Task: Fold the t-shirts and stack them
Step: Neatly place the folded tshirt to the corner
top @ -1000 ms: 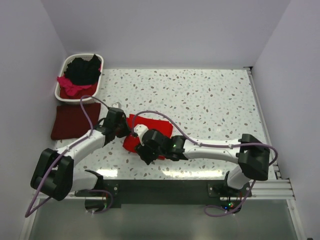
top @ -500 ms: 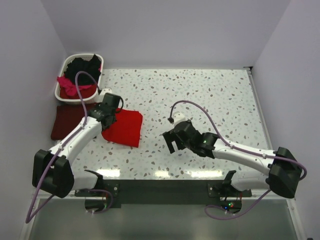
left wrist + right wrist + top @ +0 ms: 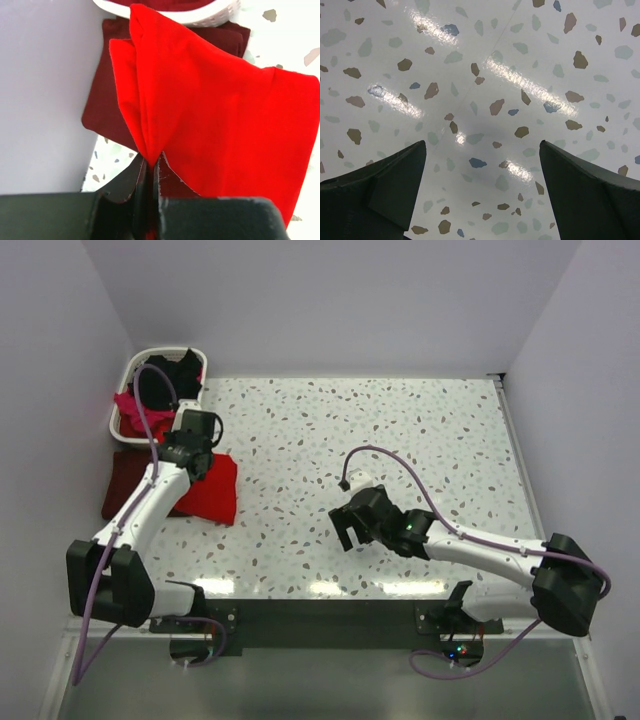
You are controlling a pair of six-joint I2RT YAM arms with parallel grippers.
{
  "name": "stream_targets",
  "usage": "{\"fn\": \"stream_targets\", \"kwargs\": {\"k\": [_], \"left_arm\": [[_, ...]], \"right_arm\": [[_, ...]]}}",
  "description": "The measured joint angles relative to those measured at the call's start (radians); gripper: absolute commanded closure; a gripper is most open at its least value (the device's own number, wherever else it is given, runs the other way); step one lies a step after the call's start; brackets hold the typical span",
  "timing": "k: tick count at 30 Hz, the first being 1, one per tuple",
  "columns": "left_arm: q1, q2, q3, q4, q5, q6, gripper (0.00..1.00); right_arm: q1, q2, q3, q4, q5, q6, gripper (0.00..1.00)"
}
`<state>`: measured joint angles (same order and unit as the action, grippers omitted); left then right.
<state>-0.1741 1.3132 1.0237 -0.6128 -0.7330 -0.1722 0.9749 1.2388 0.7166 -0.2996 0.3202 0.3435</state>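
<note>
The folded bright red t-shirt (image 3: 212,492) (image 3: 215,110) hangs from my left gripper (image 3: 197,462) (image 3: 150,162), which is shut on its edge. It overlaps the right edge of the folded dark maroon t-shirt (image 3: 124,485) (image 3: 107,105) lying by the left wall. Black (image 3: 165,380) and magenta-pink (image 3: 135,412) t-shirts lie crumpled in the white basket (image 3: 125,375). My right gripper (image 3: 350,530) (image 3: 482,150) hovers open over bare tabletop in the middle, holding nothing.
The white laundry basket (image 3: 200,17) stands at the far left corner, just beyond the maroon shirt. The left wall (image 3: 45,90) is close beside the stack. White walls bound the speckled table (image 3: 400,440) at back and sides.
My left gripper has carried the red t-shirt left from the table's middle to the maroon shirt. My right gripper let go of it, opened wide and drew back to the right.
</note>
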Motion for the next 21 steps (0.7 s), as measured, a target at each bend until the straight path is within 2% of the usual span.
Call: {"fn": "stream_targets", "kwargs": {"k": [15, 21], "left_arm": [[0.085, 0.079, 0.181, -0.006, -0.109, 0.111, 0.84], [0.133, 0.126, 0.190, 0.019, -0.162, 0.168, 0.81]], "right_arm": [[-0.001, 0.010, -0.005, 0.005, 0.004, 0.000, 0.01], [-0.001, 0.008, -0.016, 0.018, 0.004, 0.000, 0.01]]}}
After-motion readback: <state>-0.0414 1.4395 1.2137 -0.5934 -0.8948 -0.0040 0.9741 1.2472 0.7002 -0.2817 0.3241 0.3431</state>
